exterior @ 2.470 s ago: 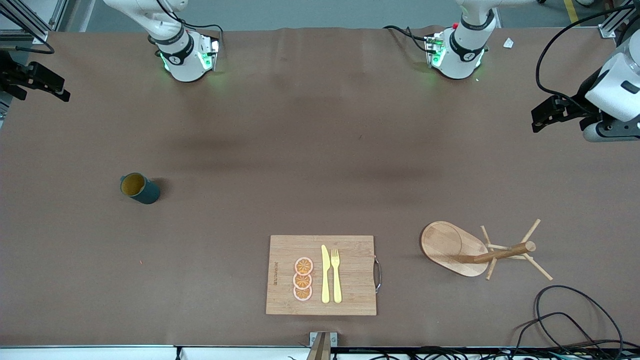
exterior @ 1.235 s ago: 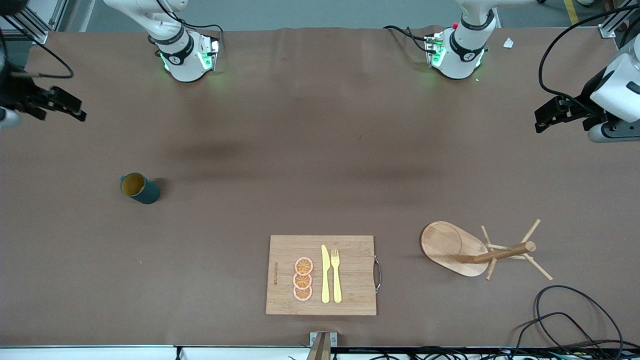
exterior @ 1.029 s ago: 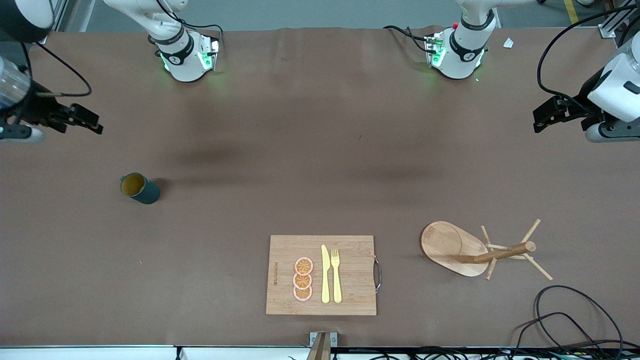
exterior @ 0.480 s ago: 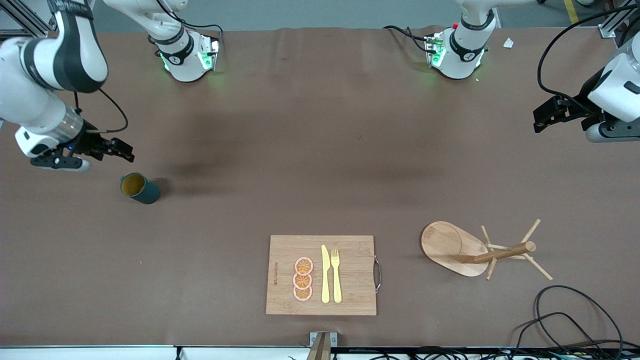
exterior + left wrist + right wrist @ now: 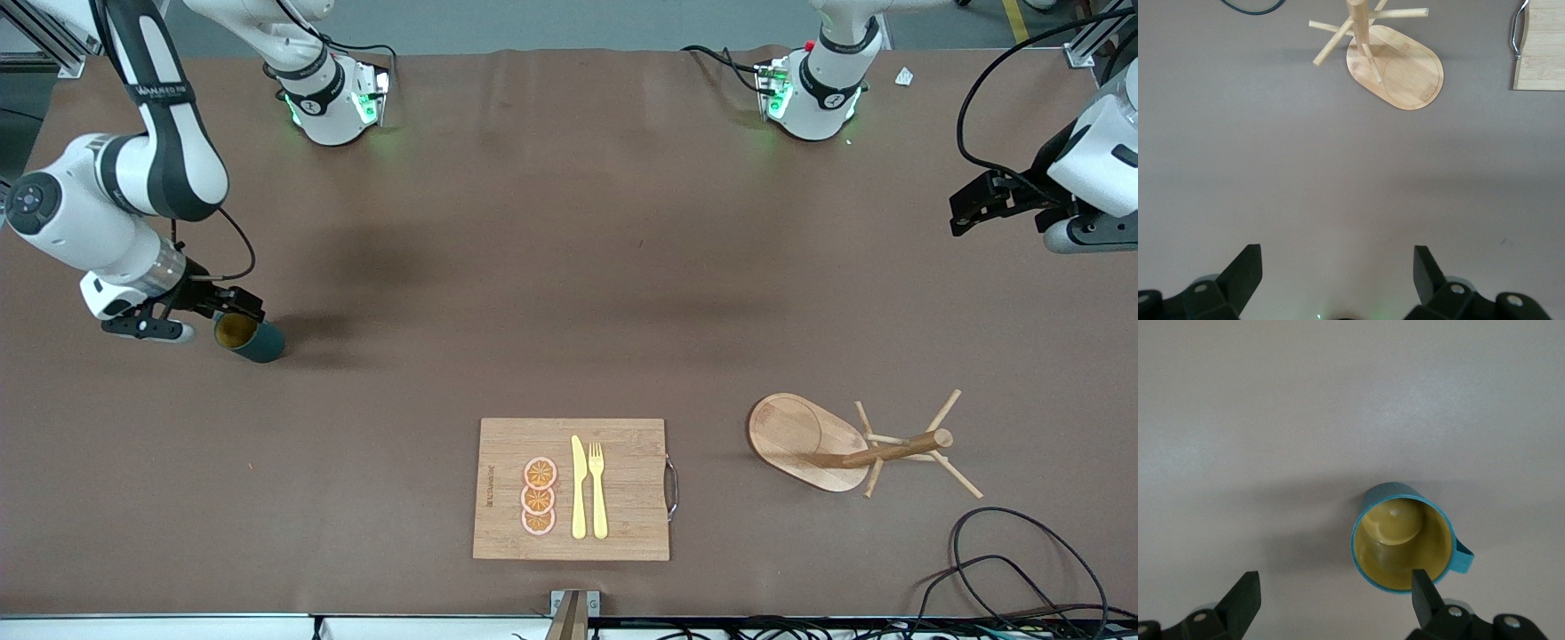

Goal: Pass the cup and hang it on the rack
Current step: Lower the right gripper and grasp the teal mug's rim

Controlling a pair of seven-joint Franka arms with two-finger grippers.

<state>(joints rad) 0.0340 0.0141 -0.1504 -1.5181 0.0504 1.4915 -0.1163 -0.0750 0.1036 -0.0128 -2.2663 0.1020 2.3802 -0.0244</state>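
The right arm bends down from its base to the table's right-arm end, its wrist angled low so that the right gripper hangs just over the cup. Its jaws stand wide with nothing between them. In the right wrist view the cup stands upright on the table, off centre of the gap: one finger sits over its rim while the other finger is well clear of it over bare table. The cup's handle points away from the gap.

Half a second ago this gripper was short of the cup; it has since come down over the rim.

The left arm waits at its own end, the left gripper raised, jaws wide and empty; it has barely shifted. The rack stands well apart from those jaws, untouched.
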